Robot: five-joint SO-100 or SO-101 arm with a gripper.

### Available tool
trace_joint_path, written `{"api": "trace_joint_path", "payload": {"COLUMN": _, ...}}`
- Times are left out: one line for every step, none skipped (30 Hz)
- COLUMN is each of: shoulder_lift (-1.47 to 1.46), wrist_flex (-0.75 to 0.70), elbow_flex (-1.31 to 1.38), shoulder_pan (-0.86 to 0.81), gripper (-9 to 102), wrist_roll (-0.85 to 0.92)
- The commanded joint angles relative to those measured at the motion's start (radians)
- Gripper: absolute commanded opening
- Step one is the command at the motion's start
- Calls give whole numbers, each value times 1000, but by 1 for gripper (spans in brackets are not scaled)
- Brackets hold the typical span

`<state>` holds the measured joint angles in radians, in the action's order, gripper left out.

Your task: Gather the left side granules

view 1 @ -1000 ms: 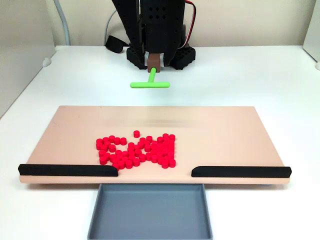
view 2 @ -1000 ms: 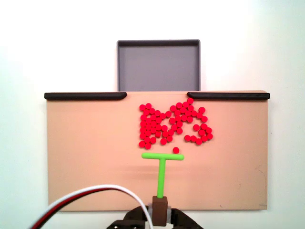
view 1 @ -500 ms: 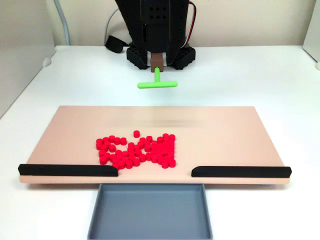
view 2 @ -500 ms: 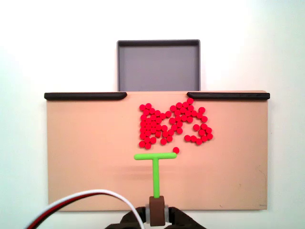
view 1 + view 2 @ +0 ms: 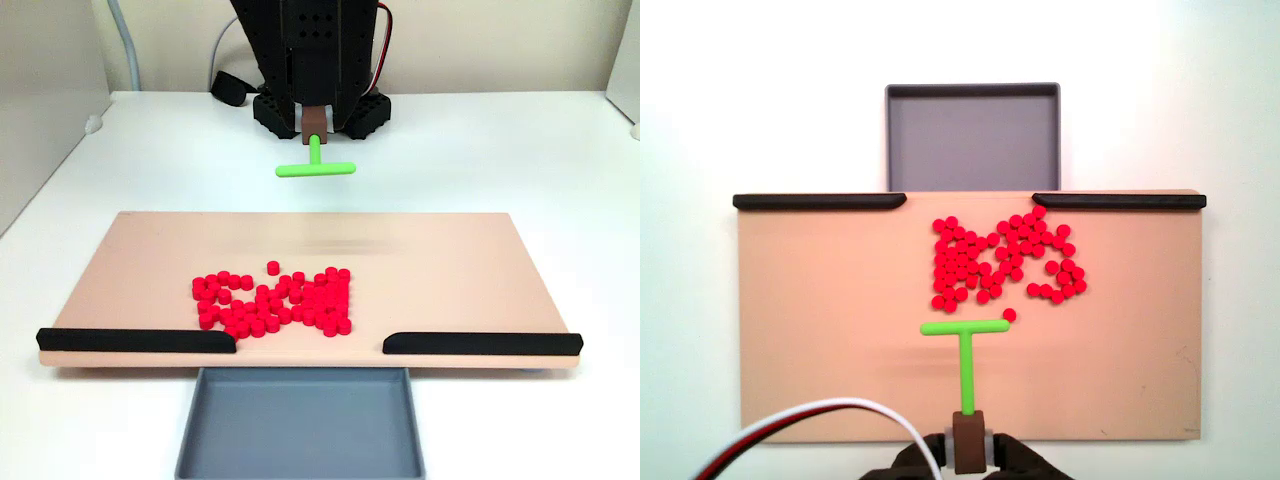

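Arm is at 12 o'clock in a fixed view, and the gripper (image 5: 314,122) carries the green T-shaped tool (image 5: 315,167) by a brown block on its stem; I can't tell how the jaws stand, the arm body hides them. In that view I see the T hanging over the white table (image 5: 500,150) behind the tan board (image 5: 450,270), crossbar level. In the fixed view from above the same gripper (image 5: 967,450) comes in at 6 o'clock, and the T (image 5: 964,345) overlies the board (image 5: 820,320) with its crossbar toward 12.

The granules (image 5: 275,300) sit in one loose red cluster on the board, slightly toward 9 o'clock of centre in the front view, near the gap between the two black rails (image 5: 135,340). From above the cluster (image 5: 1005,260) lies just past the crossbar toward 12–1 o'clock, one stray pellet (image 5: 1009,315) just beside the crossbar's 3 o'clock tip. Grey tray (image 5: 300,420) sits at the board's gap edge, with no pellets in it.
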<state>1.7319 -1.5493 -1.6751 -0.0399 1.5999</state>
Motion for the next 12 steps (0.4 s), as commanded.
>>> {"api": "trace_joint_path", "payload": {"shoulder_lift": 0, "wrist_flex": 3, "elbow_flex": 20, "shoulder_pan": 5, "gripper": 0, "wrist_roll": -9}}
{"api": "trace_joint_path", "payload": {"shoulder_lift": -2, "wrist_flex": 3, "elbow_flex": 20, "shoulder_pan": 5, "gripper": 0, "wrist_roll": -9}}
{"api": "trace_joint_path", "payload": {"shoulder_lift": -3, "wrist_flex": 3, "elbow_flex": 20, "shoulder_pan": 5, "gripper": 0, "wrist_roll": -9}}
{"api": "trace_joint_path", "payload": {"shoulder_lift": -6, "wrist_flex": 3, "elbow_flex": 20, "shoulder_pan": 2, "gripper": 0, "wrist_roll": -8}}
{"api": "trace_joint_path", "payload": {"shoulder_lift": -8, "wrist_flex": 3, "elbow_flex": 20, "shoulder_pan": -2, "gripper": 0, "wrist_roll": -5}}
{"api": "trace_joint_path", "payload": {"shoulder_lift": -8, "wrist_flex": 3, "elbow_flex": 20, "shoulder_pan": -3, "gripper": 0, "wrist_roll": -3}}
{"api": "trace_joint_path", "payload": {"shoulder_lift": -9, "wrist_flex": 3, "elbow_flex": 20, "shoulder_pan": -3, "gripper": 0, "wrist_roll": -6}}
{"api": "trace_joint_path", "payload": {"shoulder_lift": -9, "wrist_flex": 3, "elbow_flex": 20, "shoulder_pan": -3, "gripper": 0, "wrist_roll": -8}}
{"api": "trace_joint_path", "payload": {"shoulder_lift": -11, "wrist_flex": 3, "elbow_flex": 20, "shoulder_pan": -3, "gripper": 0, "wrist_roll": -5}}
{"api": "trace_joint_path", "payload": {"shoulder_lift": -12, "wrist_flex": 3, "elbow_flex": 20, "shoulder_pan": -3, "gripper": 0, "wrist_roll": -3}}
{"api": "trace_joint_path", "payload": {"shoulder_lift": -14, "wrist_flex": 3, "elbow_flex": 20, "shoulder_pan": -3, "gripper": 0, "wrist_roll": -3}}
{"api": "trace_joint_path", "payload": {"shoulder_lift": -14, "wrist_flex": 3, "elbow_flex": 20, "shoulder_pan": -3, "gripper": 0, "wrist_roll": 0}}
